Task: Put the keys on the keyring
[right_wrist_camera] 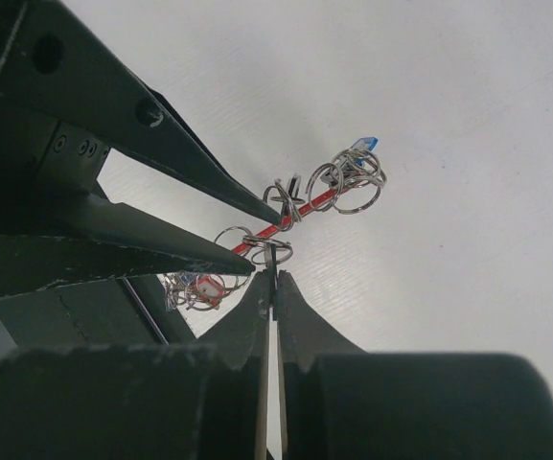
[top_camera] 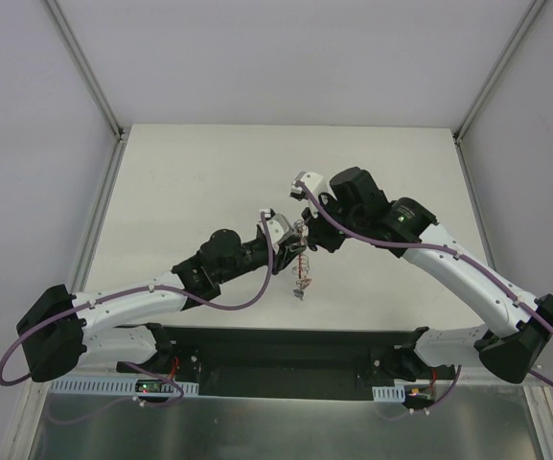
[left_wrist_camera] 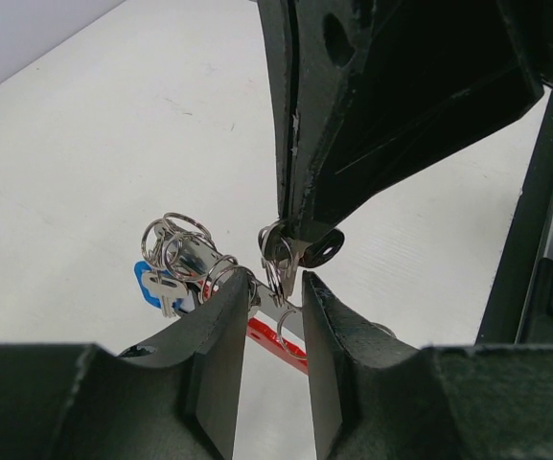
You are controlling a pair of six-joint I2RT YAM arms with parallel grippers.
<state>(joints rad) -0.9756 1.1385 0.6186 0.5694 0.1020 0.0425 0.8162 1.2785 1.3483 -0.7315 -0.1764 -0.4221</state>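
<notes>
The keyring [top_camera: 301,270] hangs in the air between both arms above the table's middle. My left gripper [top_camera: 293,236] is part open around it. In the left wrist view the ring bunch [left_wrist_camera: 192,254], a blue key [left_wrist_camera: 148,284] and the red tag [left_wrist_camera: 278,347] sit around its fingertips [left_wrist_camera: 228,292]. My right gripper [top_camera: 305,222] comes from the upper right, shut on the black key [left_wrist_camera: 323,247], whose blade meets a small ring. In the right wrist view a thin dark sliver sits between the right gripper's [right_wrist_camera: 274,273] pads, beside the red tag [right_wrist_camera: 300,213] and a red-headed key [right_wrist_camera: 205,286].
The white table [top_camera: 209,172] is fenced by pale walls and grey corner posts [top_camera: 89,72]. A black base plate [top_camera: 286,350] runs along the near edge between the arm bases. Purple cables [top_camera: 247,302] loop off both arms.
</notes>
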